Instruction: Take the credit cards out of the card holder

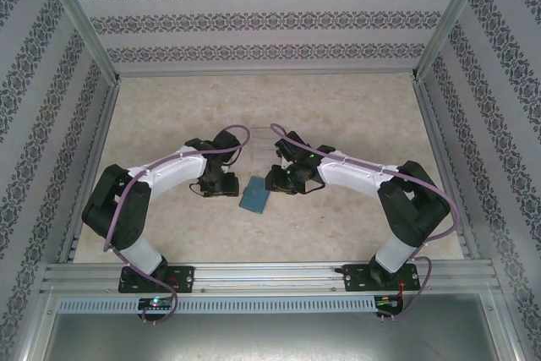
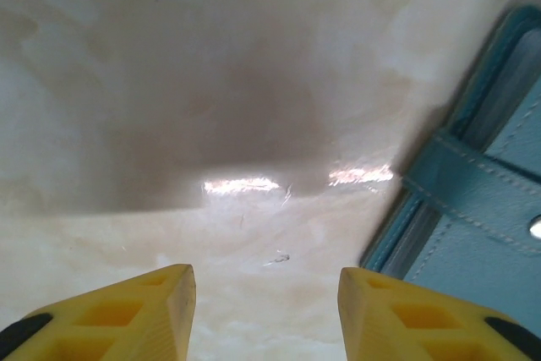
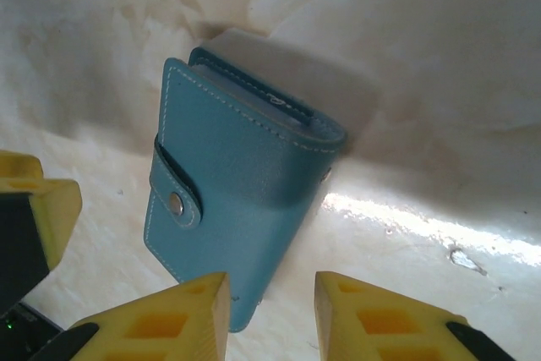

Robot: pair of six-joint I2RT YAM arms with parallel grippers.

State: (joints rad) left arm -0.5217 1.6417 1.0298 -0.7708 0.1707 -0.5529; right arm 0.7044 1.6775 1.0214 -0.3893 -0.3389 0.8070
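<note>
Inward both arms [image 1: 165, 171] reach; parted fingers [image 3: 161, 327] flank the card holder [image 1: 254, 195].

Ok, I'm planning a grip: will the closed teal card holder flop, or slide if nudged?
The card holder looks like soft stitched material, so it probably flexes slightly; its snapped strap should keep it shut. Flat on the glossy table, it may slide rather than tip.
</note>
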